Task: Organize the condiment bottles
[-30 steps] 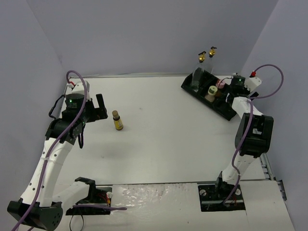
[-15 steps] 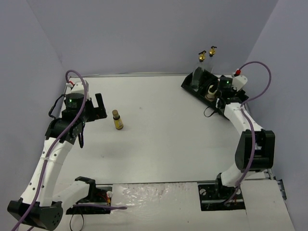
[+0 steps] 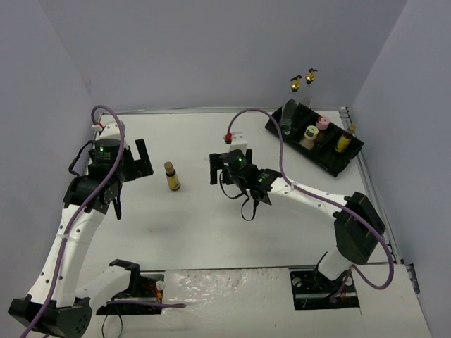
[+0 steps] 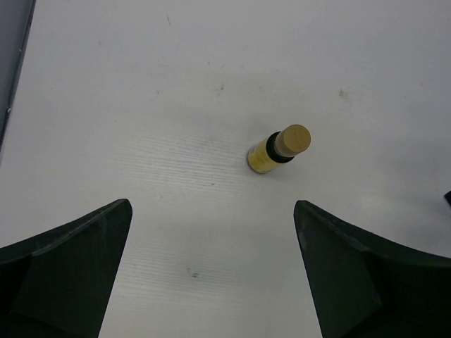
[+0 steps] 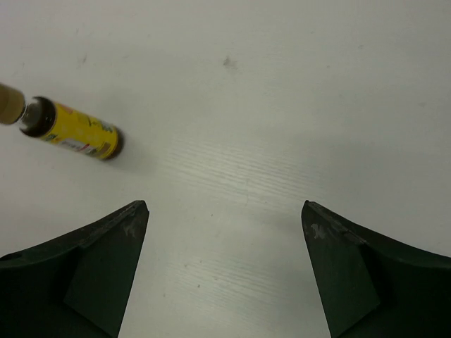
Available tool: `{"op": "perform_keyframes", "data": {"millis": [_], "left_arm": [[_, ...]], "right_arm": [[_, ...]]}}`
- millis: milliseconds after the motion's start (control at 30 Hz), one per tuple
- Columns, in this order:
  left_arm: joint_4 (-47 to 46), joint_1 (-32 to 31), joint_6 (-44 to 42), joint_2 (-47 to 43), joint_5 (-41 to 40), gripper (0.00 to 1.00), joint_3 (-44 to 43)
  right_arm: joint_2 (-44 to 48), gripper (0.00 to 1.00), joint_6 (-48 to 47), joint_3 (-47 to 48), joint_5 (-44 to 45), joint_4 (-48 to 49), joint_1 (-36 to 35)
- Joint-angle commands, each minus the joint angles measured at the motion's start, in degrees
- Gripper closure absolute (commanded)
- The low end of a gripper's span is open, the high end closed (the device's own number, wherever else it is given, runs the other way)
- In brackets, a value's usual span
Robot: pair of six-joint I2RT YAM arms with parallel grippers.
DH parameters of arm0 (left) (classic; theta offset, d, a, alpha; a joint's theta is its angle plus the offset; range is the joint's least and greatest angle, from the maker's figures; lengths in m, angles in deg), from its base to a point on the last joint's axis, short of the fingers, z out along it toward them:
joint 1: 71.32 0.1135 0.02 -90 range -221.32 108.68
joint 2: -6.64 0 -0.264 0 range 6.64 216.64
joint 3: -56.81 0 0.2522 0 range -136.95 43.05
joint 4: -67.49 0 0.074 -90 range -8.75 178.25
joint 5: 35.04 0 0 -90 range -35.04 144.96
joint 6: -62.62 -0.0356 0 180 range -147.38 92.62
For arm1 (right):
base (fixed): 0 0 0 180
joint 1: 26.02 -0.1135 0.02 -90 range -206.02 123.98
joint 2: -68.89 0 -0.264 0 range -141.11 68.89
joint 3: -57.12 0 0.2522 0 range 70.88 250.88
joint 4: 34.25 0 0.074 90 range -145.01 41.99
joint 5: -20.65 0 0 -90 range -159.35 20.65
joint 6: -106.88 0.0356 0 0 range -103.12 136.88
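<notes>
One amber brown-capped bottle [image 3: 171, 176] stands alone on the white table left of centre. It also shows in the left wrist view [image 4: 278, 149] and the right wrist view [image 5: 67, 127]. My left gripper [image 3: 143, 160] is open and empty just left of it [image 4: 211, 267]. My right gripper [image 3: 215, 169] is open and empty to its right [image 5: 225, 267]. The black tray [image 3: 323, 163] at the back right holds the cream-capped bottle [image 3: 310, 134], the pink-capped bottle [image 3: 322, 124], the other amber bottle [image 3: 344, 141] and two clear glass bottles with gold spouts [image 3: 294, 84].
Grey walls close in the table on the left, back and right. The right arm's purple cable [image 3: 271, 130] loops over the table's middle. The arm bases and a wrinkled sheet [image 3: 225, 289] sit at the near edge.
My right arm has swung from the tray at the back right to the middle of the table, near the loose amber bottle. An amber bottle now shows in the tray. The left arm has barely moved.
</notes>
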Motion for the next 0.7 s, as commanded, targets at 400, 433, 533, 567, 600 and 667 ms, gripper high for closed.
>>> {"op": "perform_keyframes", "data": {"millis": [400, 433, 533, 567, 600, 667], "left_arm": [[3.66, 0.61, 1.71, -1.05, -4.18, 0.03, -11.44], [3.91, 0.61, 1.60, -1.02, -4.24, 0.03, -11.85], [4.44, 0.61, 1.36, -0.88, -4.49, 0.03, -12.63], [4.69, 0.61, 1.27, -0.88, -4.71, 0.03, -12.88], [4.81, 0.61, 1.18, -0.80, -4.76, 0.03, -13.00], [4.93, 0.61, 1.06, -0.77, -4.98, 0.03, -13.12]], "right_arm": [[-15.76, 0.12, -13.12, 15.50, -5.45, 10.13, -6.99], [-16.79, 0.13, -13.53, 16.49, -5.87, 10.17, -7.29], [-19.05, 0.13, -14.38, 18.72, -5.35, 9.95, -8.51], [-20.15, 0.13, -14.65, 20.06, -5.06, 9.77, -9.10], [-20.80, 0.13, -14.76, 20.90, -4.94, 9.52, -9.49], [-22.07, 0.13, -15.24, 22.55, -5.12, 9.43, -10.30]]}}
